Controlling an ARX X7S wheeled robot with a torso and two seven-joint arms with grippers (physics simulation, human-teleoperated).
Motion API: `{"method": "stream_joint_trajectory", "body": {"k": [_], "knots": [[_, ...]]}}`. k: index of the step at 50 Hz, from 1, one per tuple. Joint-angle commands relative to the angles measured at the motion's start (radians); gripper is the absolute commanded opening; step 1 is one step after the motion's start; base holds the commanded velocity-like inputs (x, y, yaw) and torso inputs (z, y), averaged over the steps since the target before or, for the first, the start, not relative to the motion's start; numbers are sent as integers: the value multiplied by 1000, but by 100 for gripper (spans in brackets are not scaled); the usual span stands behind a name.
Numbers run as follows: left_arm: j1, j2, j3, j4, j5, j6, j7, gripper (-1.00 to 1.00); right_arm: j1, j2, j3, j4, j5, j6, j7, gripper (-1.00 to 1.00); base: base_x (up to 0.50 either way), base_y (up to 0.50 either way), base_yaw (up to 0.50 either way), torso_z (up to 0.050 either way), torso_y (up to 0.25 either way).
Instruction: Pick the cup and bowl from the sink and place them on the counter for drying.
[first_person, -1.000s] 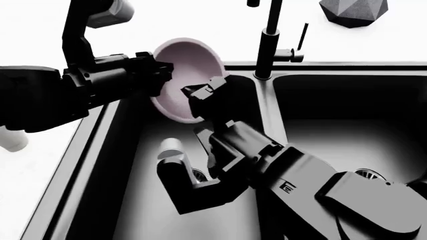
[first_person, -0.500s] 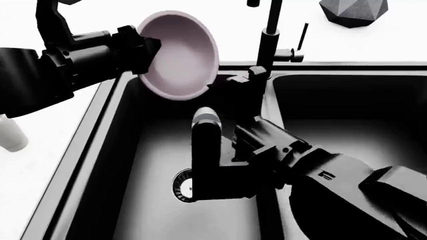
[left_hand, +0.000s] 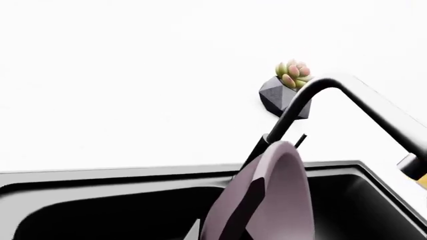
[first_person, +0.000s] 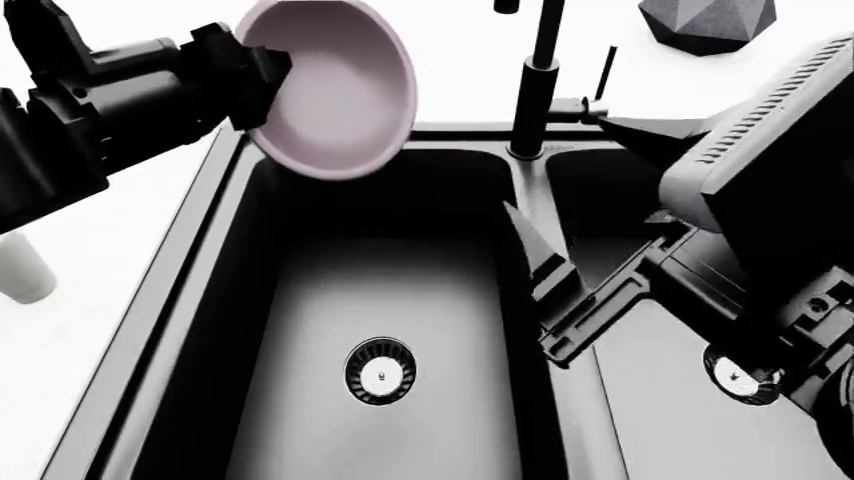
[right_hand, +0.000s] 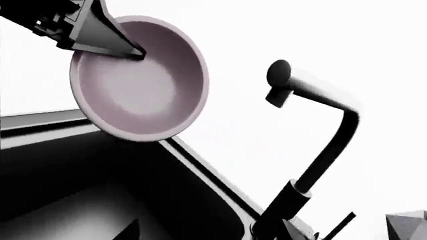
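Pink-mauve bowl (first_person: 331, 88) hangs tilted at upper left of the head view, my left fingers (first_person: 254, 72) clamped on its rim above the black sink (first_person: 387, 300). My right fingers (first_person: 541, 262) spread wide, empty, mid-frame.

Kitchen (sink (first_person: 387, 300), faucet (first_person: 534, 80), counter (first_person: 80, 330))

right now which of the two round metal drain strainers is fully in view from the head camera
The round metal drain strainer in the left basin: nothing covers it. The right basin's strainer is partly hidden behind the black right arm.
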Motion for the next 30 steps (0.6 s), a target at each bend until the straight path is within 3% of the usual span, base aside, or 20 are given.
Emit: {"method": "stream_joint_trajectory", "body": {"k": [1,10,15,16,17,18,27,30], "knots": [[15,-33,-39,62,-61,33,-69,-100,-290,211,223,70,199,-268,135,100,0,0,0,10,0],[5,-124,-57,165,-160,28,-245,-100,-365,349,294,44,275,-381,277,100,0,0,0,0,0],[45,-217,-84,191,-228,23,-256,-100,-479,393,298,75,198,-483,228,100,0,0,0,0,0],[52,-232,-90,194,-239,26,-259,-100,-481,395,298,78,192,-485,228,100,0,0,0,0,0],[71,-251,-93,180,-353,31,-269,-100,-477,390,299,82,193,-481,227,100,0,0,0,0,0],[79,-278,-105,202,-301,37,-269,-100,-459,377,296,88,191,-461,224,100,0,0,0,0,0],[283,-530,-235,299,-432,155,-200,-100,-449,357,291,111,165,-439,210,100,0,0,0,0,1],[307,-578,-271,293,-486,199,-186,-100,-449,352,289,118,161,-435,209,100,0,0,0,0,0]]}}
